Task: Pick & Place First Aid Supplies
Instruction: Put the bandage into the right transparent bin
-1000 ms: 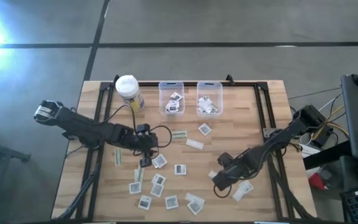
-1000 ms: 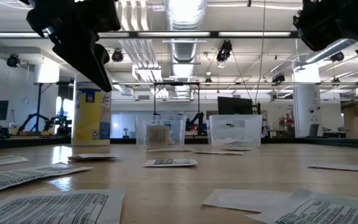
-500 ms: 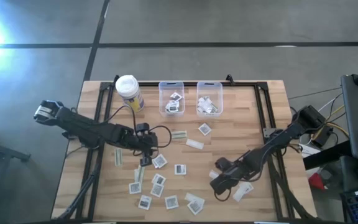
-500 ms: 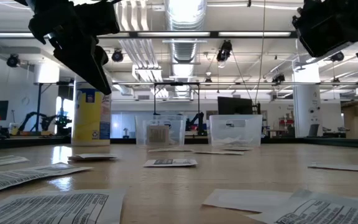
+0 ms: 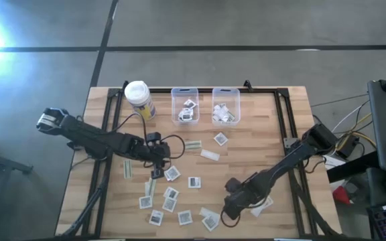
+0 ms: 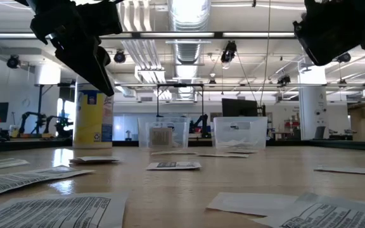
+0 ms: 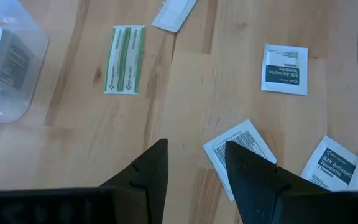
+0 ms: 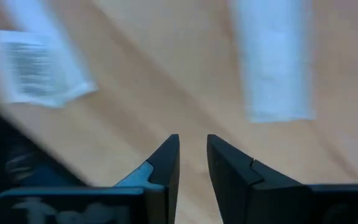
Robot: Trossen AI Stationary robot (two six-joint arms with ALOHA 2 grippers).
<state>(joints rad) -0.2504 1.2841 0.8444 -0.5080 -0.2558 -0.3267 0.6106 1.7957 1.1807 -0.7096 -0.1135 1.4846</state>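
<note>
The first aid supplies are small flat packets scattered over the wooden table (image 5: 260, 120): square ones (image 5: 194, 182), a greenish strip (image 5: 193, 144) and a white strip (image 5: 210, 154). My left gripper (image 5: 154, 171) hovers over the left cluster, open and empty (image 7: 194, 171), with a printed packet (image 7: 241, 149) just beyond its fingers. My right gripper (image 5: 228, 209) hangs over the front middle, beside a packet (image 5: 210, 217). It stands open only by a narrow gap (image 8: 192, 162), with bare wood between the fingers. A white strip (image 8: 272, 62) and a printed packet (image 8: 39, 68) lie ahead of it.
Two clear bins (image 5: 185, 106) (image 5: 226, 106) holding packets stand at the back middle. A yellow container with a white lid (image 5: 139, 99) stands to their left. Black frame rails run along both table sides. One more packet (image 5: 261, 204) lies under the right arm.
My right arm has swung toward the front left, over the packets near the front edge, and its jaws have narrowed. The left arm has stayed put.
</note>
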